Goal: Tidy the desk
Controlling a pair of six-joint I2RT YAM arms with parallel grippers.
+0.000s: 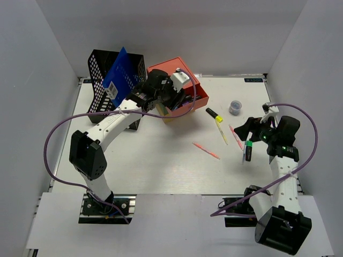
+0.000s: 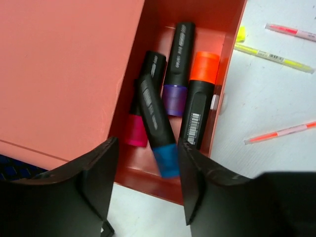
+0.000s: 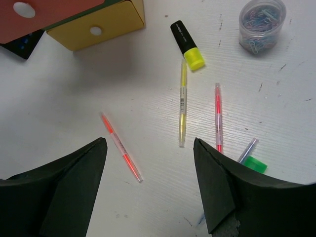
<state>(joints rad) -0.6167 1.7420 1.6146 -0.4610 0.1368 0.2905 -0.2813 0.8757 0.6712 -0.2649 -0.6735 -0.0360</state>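
The white desk [image 1: 161, 171] holds scattered pens. My left gripper [image 1: 177, 96] is open over the coral box's [image 1: 166, 67] pulled-out red drawer [image 2: 148, 180]. In the left wrist view [image 2: 148, 192] its jaws stand wide apart and empty above the drawer's end. In the drawer lie a blue marker [image 2: 158, 128], a pink one [image 2: 134, 129], a purple one [image 2: 177, 64] and an orange one [image 2: 200, 98]. My right gripper [image 1: 249, 131] is open and empty above the desk [image 3: 149, 148], over an orange pen [image 3: 121, 147], a yellow pen [image 3: 182, 103] and a pink pen [image 3: 217, 116].
A yellow highlighter [image 1: 214, 115], a green-capped highlighter [image 1: 248, 147] and a jar of paper clips [image 1: 235, 107] sit on the right half. A black mesh organizer [image 1: 104, 80] with a blue item [image 1: 119, 77] stands at the back left. A yellow drawer front [image 3: 98, 24] faces the pens.
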